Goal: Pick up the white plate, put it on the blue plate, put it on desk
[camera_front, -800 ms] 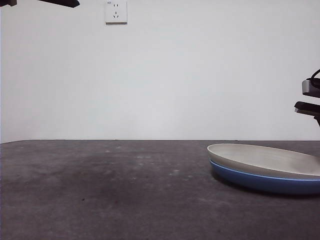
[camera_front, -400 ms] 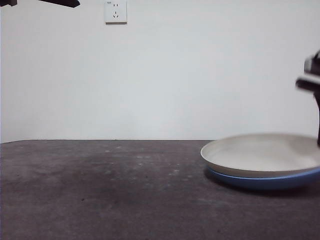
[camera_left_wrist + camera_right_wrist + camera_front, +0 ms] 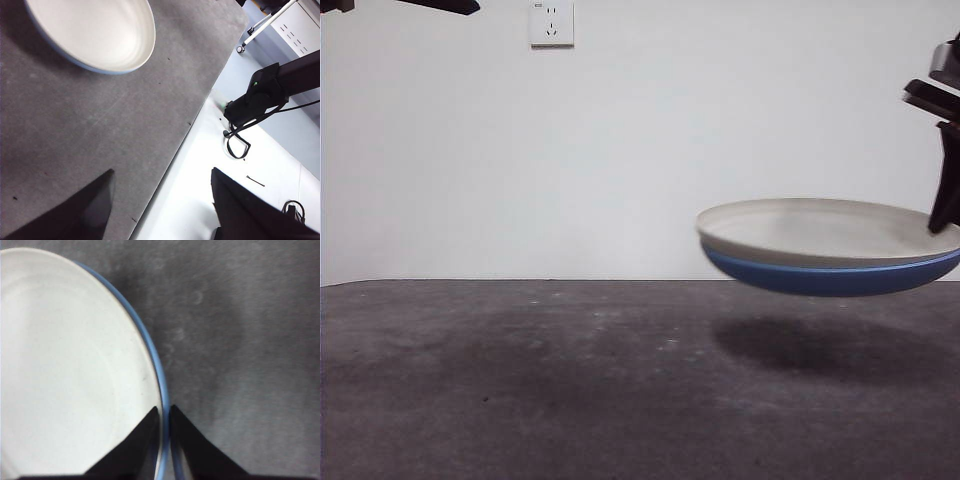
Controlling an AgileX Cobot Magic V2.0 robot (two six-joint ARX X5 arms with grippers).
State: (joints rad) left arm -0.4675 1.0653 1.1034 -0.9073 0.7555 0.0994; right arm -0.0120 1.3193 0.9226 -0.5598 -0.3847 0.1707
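The cream-white plate point(image 3: 820, 228) lies nested in the blue plate point(image 3: 830, 277). Both hang level in the air at the right of the front view, above their shadow on the grey desk point(image 3: 520, 390). My right gripper point(image 3: 165, 412) is shut on the rims of both plates; it shows in the front view as a dark jaw at the right edge point(image 3: 945, 200). In the right wrist view the white plate point(image 3: 65, 370) fills one side, with the blue rim point(image 3: 159, 370) around it. My left gripper point(image 3: 160, 180) is open and empty, high over the desk's edge; the plates point(image 3: 95, 30) show far from it.
A white wall with a socket point(image 3: 552, 22) stands behind the desk. The left arm shows as a black tip point(image 3: 435, 5) at the top left corner. A black camera stand point(image 3: 260, 95) stands beyond the desk's edge in the left wrist view.
The stacked plates have risen from the desk into the air, held by my right gripper, and shifted a little left. The left arm has not moved.
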